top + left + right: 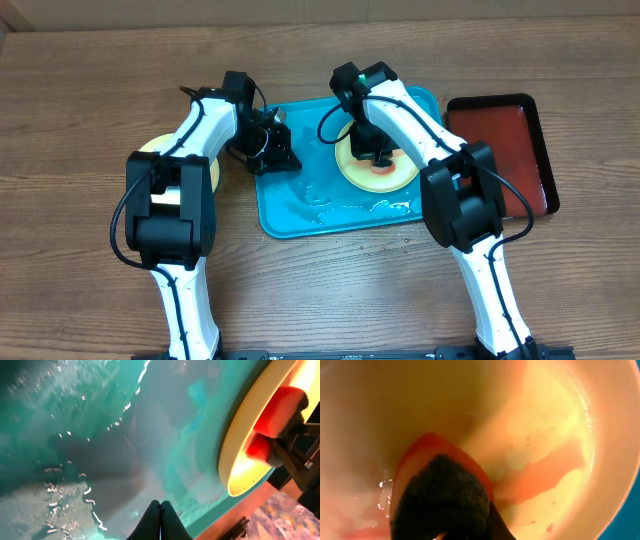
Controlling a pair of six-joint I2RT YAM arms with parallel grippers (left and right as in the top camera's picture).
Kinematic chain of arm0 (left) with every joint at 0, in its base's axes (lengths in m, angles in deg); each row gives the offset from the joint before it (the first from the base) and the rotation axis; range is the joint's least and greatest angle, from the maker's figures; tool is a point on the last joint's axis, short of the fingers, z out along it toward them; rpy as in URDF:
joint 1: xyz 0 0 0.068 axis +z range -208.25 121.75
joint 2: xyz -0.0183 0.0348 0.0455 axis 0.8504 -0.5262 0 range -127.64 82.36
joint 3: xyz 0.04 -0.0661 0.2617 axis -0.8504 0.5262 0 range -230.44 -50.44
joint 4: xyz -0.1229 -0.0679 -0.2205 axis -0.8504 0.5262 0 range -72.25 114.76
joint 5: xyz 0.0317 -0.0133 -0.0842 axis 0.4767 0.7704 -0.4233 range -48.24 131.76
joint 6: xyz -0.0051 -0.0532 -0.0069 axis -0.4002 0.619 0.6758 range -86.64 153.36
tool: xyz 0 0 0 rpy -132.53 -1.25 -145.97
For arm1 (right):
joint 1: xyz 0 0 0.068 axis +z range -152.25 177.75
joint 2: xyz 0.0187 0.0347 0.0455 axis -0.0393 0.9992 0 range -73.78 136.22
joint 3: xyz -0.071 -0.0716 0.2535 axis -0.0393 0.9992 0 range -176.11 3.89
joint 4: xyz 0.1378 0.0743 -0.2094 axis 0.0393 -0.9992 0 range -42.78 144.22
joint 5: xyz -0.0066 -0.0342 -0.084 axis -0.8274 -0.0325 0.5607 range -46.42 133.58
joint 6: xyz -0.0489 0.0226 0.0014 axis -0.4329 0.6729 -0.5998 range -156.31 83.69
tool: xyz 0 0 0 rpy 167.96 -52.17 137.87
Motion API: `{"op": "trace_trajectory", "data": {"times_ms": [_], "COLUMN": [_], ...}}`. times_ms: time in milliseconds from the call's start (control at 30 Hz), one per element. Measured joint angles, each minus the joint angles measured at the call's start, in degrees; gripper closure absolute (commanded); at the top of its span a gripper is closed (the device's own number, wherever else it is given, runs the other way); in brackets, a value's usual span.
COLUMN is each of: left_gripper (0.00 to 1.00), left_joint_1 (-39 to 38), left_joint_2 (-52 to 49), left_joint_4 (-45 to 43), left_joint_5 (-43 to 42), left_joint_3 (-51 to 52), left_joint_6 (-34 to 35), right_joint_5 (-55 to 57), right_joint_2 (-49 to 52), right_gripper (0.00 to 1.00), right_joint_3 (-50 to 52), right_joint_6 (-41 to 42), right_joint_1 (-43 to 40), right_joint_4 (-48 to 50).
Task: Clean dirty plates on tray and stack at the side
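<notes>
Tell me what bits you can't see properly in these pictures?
- Side plates: overhead, the left arm covers them; their number is unclear.
- Right gripper fingers: right wrist view, the sponge hides them.
- Scrubbed plate: right wrist view, blurred close-up, cut off by edges.

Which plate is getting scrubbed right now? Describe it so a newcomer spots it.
On the wooden table, find the central turquoise tray; a light yellow plate lies on its right half. It is the only plate on the tray, with the right gripper pressing a red sponge onto it; the other yellow plate sits off the tray, under the left arm.
</notes>
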Motion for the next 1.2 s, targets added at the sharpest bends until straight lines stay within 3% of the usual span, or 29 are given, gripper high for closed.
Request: {"op": "trace_trajectory", "data": {"times_ms": [333, 667, 900, 1133, 1200], "left_gripper": [0.78, 0.72, 0.71, 0.7, 0.75], "left_joint_1": [0.0, 0.0, -0.3, -3.1, -4.2], "left_joint_2": [0.0, 0.0, 0.0, 0.0, 0.0], "left_joint_4": [-1.8, -1.9, -2.0, -2.5, -3.2], "left_joint_5": [0.5, 0.9, 1.2, 7.6, 9.7], "left_joint_3": [0.0, 0.0, 0.0, 0.0, -0.1], "left_joint_6": [2.7, 3.0, 3.0, 6.9, 8.5], "right_joint_5": [-20.0, -28.5, -30.2, -33.3, -33.6], "right_joint_2": [0.0, 0.1, 0.3, 0.7, 0.8], "right_gripper": [0.96, 0.96, 0.96, 0.96, 0.96], "right_joint_3": [-0.3, 0.4, 0.4, 0.5, 0.5], "right_joint_6": [-1.0, 1.9, 4.6, 5.3, 5.3], "right_joint_1": [-0.5, 4.5, 5.7, 3.3, 2.6], "right_joint_4": [6.1, 10.1, 10.6, 10.0, 9.6]}}
